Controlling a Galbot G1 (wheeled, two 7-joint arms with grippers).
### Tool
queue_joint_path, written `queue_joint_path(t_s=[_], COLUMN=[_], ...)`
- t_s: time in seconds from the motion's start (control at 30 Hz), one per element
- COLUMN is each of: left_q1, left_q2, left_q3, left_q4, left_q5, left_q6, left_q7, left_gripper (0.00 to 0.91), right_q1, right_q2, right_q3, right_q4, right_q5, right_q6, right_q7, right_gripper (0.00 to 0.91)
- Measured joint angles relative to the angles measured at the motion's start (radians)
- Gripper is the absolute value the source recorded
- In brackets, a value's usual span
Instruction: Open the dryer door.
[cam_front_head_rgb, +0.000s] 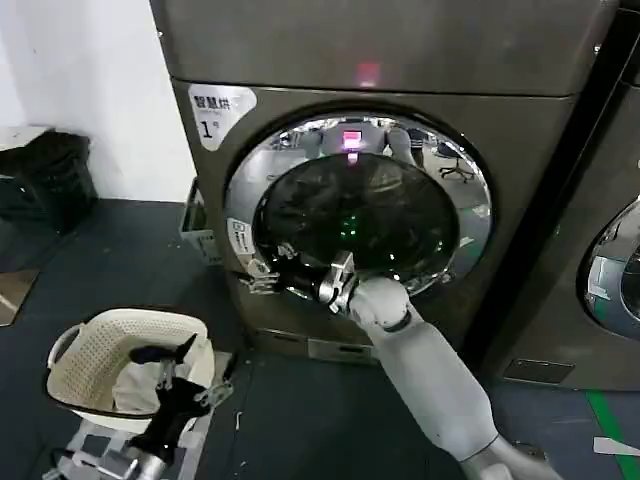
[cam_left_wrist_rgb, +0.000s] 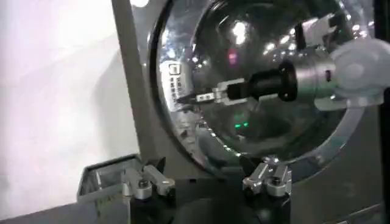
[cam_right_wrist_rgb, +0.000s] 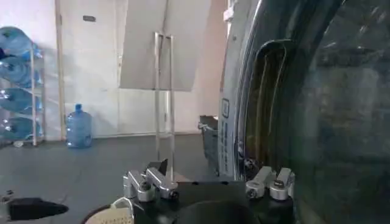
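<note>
Right gripper (cam_front_head_rgb: 262, 272) spread open at dryer door (cam_front_head_rgb: 455, 240) left rim; left gripper (cam_front_head_rgb: 190, 375) open, low, holding nothing

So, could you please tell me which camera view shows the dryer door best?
The head view: the dryer door appears whole, chrome ring and glass. The left wrist view shows its lower-left part with the right gripper there; the right wrist view shows its edge side-on.

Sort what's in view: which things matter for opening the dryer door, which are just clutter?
Job:
- dryer door, chrome ring with dark glass, on the machine with the "1" sticker
- right gripper, at the door's left edge
- left gripper, low, over the basket

Lying about:
- laundry basket on the floor
- neighbouring machine's door
- water bottles
</note>
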Motion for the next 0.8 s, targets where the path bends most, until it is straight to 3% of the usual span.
queue_joint_path(t_s=[0.07, 0.3, 0.5, 0.8], left_q1=[-0.013, -0.063, -0.094, -0.133], left_q2=[0.01, 0.038, 0.066, 0.126], left_q3=[-0.009, -0.078, -0.16, -0.259], left_q4=[0.016, 0.074, 0.113, 0.157], left_q5=[-0.009, -0.165, -0.218, -0.291], left_q6=[-0.028, -0.014, 0.002, 0.033], left_q7=[-0.031, 0.113, 0.18, 0.187], left_gripper=[0.907, 0.907, 0.907, 0.907], right_q1=[-0.004, -0.028, -0.057, -0.115], right_q2=[-0.006, -0.034, -0.058, -0.1], right_q3=[0.004, 0.015, 0.035, 0.066], right_q4=[0.009, 0.055, 0.101, 0.161], right_q5=[-0.004, -0.003, 0.002, -0.002], right_q6=[-0.001, -0.018, -0.06, -0.068], right_q7=[-0.031, -0.125, -0.214, -0.356], right_gripper=[0.907, 0.907, 0.907, 0.907])
